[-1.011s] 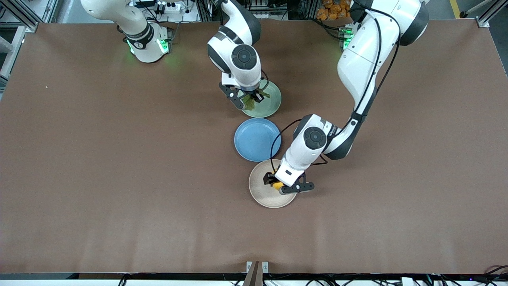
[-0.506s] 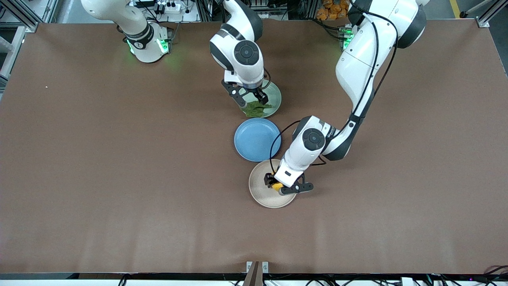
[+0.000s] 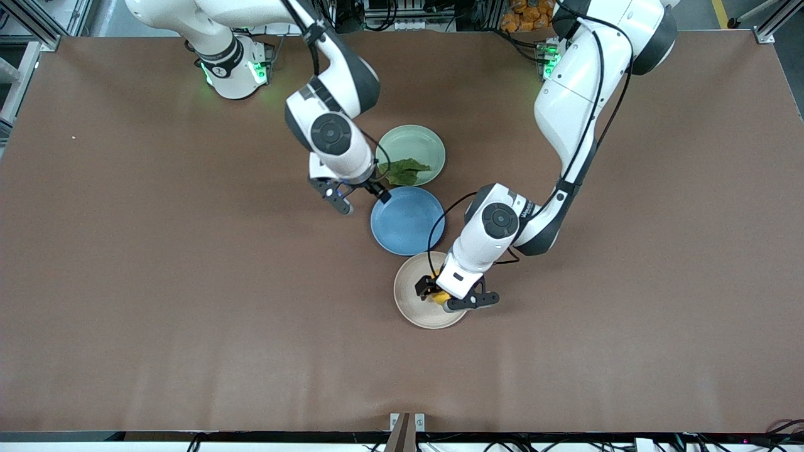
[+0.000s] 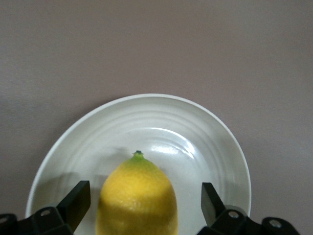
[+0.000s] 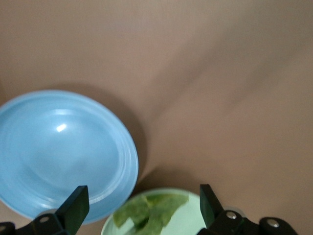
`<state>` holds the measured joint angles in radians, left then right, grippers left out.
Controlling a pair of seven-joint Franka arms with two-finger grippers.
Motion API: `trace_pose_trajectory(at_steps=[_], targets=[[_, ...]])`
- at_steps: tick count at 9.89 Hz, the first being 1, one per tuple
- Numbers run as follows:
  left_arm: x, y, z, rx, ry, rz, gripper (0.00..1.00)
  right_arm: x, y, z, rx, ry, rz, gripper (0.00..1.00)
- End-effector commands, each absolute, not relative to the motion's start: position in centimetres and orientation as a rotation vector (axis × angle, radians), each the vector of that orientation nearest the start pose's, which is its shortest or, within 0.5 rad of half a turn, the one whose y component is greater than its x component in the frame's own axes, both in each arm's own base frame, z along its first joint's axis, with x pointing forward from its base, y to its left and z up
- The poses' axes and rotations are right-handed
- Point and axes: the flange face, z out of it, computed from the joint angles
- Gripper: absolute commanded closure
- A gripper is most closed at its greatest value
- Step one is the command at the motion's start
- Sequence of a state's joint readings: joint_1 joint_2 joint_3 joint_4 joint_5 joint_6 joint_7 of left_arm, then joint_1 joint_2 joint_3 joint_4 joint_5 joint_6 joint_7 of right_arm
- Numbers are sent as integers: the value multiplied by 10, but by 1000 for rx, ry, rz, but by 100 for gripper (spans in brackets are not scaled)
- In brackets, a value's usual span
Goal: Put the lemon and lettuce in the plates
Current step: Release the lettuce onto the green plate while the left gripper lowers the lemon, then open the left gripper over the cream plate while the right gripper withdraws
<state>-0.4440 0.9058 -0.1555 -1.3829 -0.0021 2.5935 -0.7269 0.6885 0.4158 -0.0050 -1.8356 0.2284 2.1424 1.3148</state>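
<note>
Left wrist view alone shows clear gaps between the spread fingers (image 4: pixel 76 203) and the lemon (image 4: pixel 137 198); the left gripper (image 3: pixel 447 297) brackets it, low over the ridged, glossy cream plate (image 3: pixel 409 301). Right gripper (image 3: pixel 355 196), open and empty, hangs at the blue plate's (image 3: pixel 407 223) 10 o'clock rim. The crinkled lettuce (image 3: pixel 405 171) lies at 6 o'clock in the mint plate (image 3: pixel 411 141).

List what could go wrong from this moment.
The lemon sits between the open left gripper fingers on the cream plate; being oval, it might roll when the fingers lift. The right gripper, open, hangs at the blue plate rim and could clip it. The lettuce lies near the green plate edge.
</note>
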Motion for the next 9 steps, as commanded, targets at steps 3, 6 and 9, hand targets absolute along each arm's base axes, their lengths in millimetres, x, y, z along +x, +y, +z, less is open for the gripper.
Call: trace_pose_trajectory(at_steps=[3,6,9], targets=[[665,-343,301,-3314,-381,-171,0,543,305,298,-2927,1000,373,0],[678,-263,332,-3277,-177,-87,0,572,239,295,-2963,923,342,0],[681,-183,314,-3238,-75,-18,0,588,193,291,-3024,858,303,0]])
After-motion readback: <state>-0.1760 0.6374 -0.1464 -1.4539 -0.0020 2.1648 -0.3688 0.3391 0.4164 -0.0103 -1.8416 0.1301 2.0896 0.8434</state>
